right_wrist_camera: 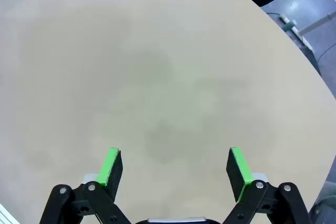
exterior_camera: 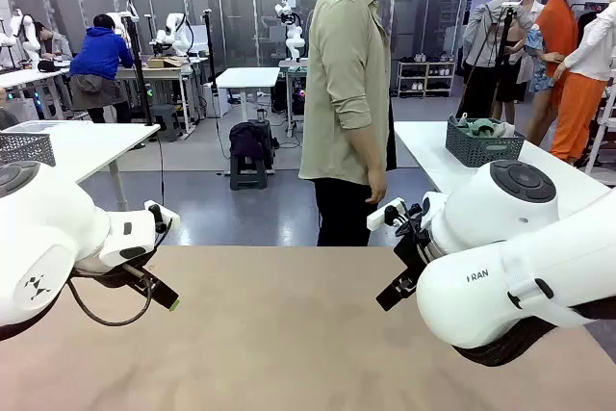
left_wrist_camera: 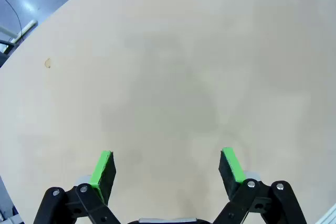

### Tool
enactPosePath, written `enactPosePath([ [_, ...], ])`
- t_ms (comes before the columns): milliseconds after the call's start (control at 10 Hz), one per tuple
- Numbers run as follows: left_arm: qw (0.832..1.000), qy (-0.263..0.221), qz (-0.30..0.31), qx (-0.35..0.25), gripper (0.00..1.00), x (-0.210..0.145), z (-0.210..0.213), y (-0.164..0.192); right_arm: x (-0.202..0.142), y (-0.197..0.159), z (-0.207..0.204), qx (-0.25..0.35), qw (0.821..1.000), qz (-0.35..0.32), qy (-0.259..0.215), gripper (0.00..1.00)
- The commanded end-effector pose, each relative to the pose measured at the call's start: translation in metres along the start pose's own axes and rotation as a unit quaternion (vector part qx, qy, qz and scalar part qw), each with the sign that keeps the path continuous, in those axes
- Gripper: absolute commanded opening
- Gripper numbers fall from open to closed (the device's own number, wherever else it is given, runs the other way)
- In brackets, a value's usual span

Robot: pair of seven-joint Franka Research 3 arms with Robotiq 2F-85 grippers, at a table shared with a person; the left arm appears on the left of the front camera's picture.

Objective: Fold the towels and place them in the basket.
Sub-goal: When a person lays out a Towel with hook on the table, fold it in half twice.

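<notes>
Folding hadn't started, I judged: left jaws and right jaws both hung wide and empty over the bare beige tabletop (left_wrist_camera: pixel 168 77), so the next move needed a towel brought within reach. A dark mesh basket (exterior_camera: pixel 481 151) holding cloths, maybe the task's, sat on a white table (exterior_camera: pixel 423 153) far right. A person (exterior_camera: pixel 346 93) stood at the far edge, in a busy lab.

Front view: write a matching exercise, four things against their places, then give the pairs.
1. left gripper
2. right gripper
3. person
4. dark mesh basket holding cloth

A. on the white table, far right
B. jaws open over the tan table, picture left
C. standing at the tan table's far edge
D. jaws open over the tan table, picture right

Pairs: 1-B; 2-D; 3-C; 4-A.
</notes>
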State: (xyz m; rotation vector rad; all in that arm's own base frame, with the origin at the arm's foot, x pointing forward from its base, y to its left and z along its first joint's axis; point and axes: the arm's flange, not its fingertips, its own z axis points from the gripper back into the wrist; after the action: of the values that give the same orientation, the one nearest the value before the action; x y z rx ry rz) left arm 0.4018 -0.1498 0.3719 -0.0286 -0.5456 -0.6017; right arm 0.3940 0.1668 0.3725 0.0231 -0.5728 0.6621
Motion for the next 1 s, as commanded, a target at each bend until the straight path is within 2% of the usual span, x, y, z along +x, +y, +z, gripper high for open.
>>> enactPosePath([
  [0,1.0,0.0,0.0,0.0,1.0,0.0,0.0,0.0,0.0,0.0,0.0,0.0,1.0,0.0,0.0,1.0],
  [200,1.0,0.0,0.0,0.0,1.0,0.0,0.0,0.0,0.0,0.0,0.0,0.0,1.0,0.001,0.0,1.0],
  [400,1.0,0.002,0.006,-0.008,1.0,0.003,0.002,0.0,0.001,0.0,0.006,0.019,0.999,-0.03,-0.011,1.0],
  [700,0.995,-0.031,0.071,-0.063,1.0,0.024,0.043,0.018,0.02,-0.02,0.054,0.062,0.988,-0.111,-0.092,1.0],
  [900,0.982,-0.059,0.142,-0.113,1.0,0.031,0.082,0.041,0.028,-0.04,0.103,0.068,0.978,-0.143,-0.137,1.0],
])
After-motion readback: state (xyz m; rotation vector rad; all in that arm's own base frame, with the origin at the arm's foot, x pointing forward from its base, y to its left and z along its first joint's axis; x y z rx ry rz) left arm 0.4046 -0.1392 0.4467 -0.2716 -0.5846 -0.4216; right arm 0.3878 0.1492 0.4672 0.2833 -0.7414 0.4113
